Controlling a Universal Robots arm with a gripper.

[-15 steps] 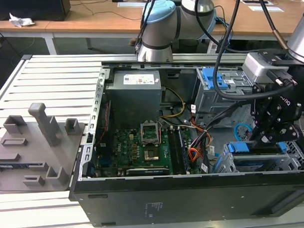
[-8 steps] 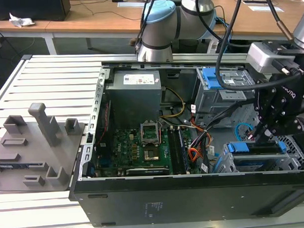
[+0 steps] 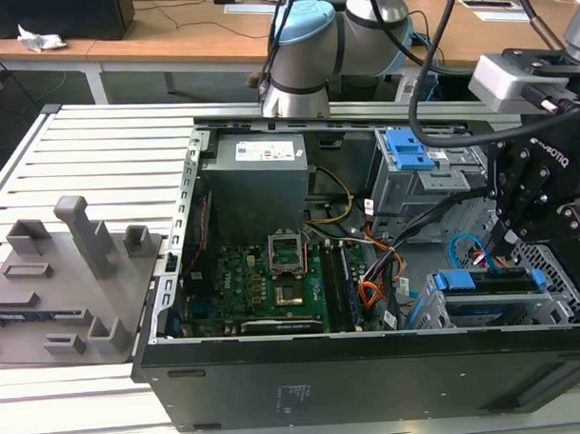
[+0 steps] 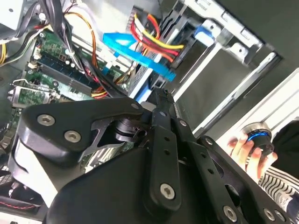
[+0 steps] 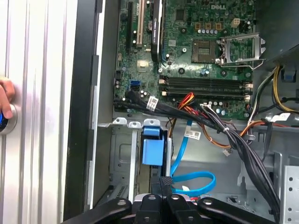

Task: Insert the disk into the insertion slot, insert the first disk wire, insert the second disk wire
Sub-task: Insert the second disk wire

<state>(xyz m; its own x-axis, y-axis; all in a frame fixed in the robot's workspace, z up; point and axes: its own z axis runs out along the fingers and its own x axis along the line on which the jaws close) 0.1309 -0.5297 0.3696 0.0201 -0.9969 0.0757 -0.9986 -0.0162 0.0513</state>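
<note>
There was one disk (image 3: pixel 490 284), one light blue cable (image 5: pixel 194 183), two drive cages (image 3: pixel 432 179) and one motherboard (image 3: pixel 254 280).

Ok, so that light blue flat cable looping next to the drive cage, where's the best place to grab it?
Probably at the end of the light blue cable, just behind the plug and not on the slack loop. It is flat, so pinch across its broad faces. Come from the case's open side, since the black wire bundle crowds it alongside.
</note>
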